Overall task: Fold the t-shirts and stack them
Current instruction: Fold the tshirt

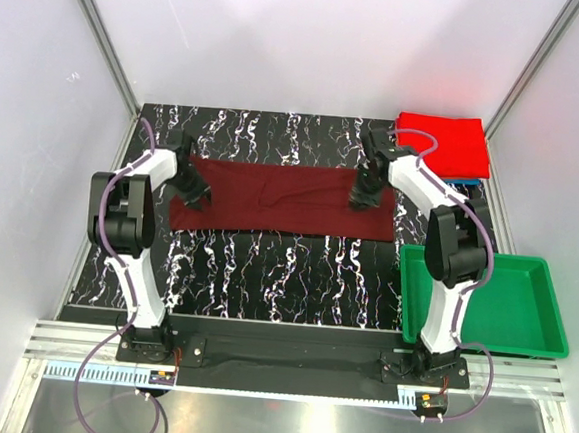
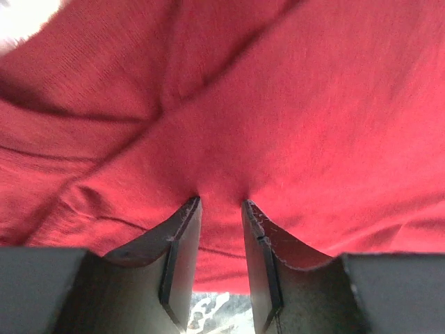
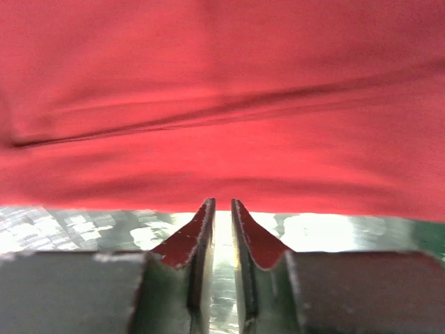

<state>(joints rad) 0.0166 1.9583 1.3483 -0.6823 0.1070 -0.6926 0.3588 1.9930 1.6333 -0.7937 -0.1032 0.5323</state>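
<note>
Two grippers meet one dark maroon t-shirt (image 1: 281, 198). The left gripper (image 2: 221, 200) has its jaws narrowly apart at a puckered fold of it, with cloth and tabletop showing between the jaws. The right gripper (image 3: 222, 202) has its jaws narrowly apart, tabletop showing between them and the tips at the shirt's hem; whether it pinches the hem cannot be told. That shirt lies as one long band across the middle of the black marbled table (image 1: 266, 265), one arm at each end. Two more shirts sit stacked at the far right corner: one bright red t-shirt (image 1: 441, 143) atop one blue t-shirt (image 1: 463, 180), which shows only as a thin edge. One green tray (image 1: 508, 304) stands at the near right.
</note>
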